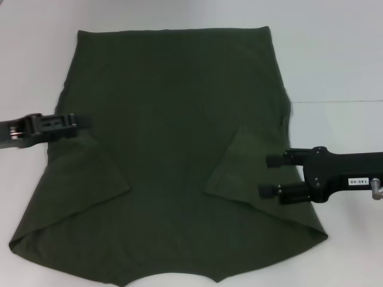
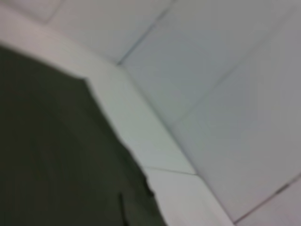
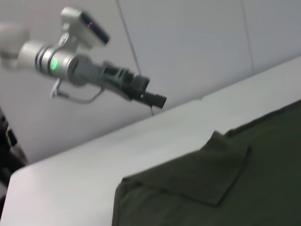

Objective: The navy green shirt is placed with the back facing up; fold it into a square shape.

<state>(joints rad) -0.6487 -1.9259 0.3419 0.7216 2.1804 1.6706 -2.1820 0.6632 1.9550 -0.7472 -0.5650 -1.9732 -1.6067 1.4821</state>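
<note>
White table (image 1: 335, 54): navy green shirt (image 1: 173, 137), sleeves folded; right gripper (image 1: 272, 176) spread, left gripper (image 1: 81, 122) unclear.

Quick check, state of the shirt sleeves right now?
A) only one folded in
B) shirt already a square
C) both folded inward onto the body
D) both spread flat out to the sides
C: on the navy green shirt, both sleeves lie folded in over the body, one as a triangular flap on the left, the other on the right, while the left pincer and right pincer sit at its side edges.
</note>
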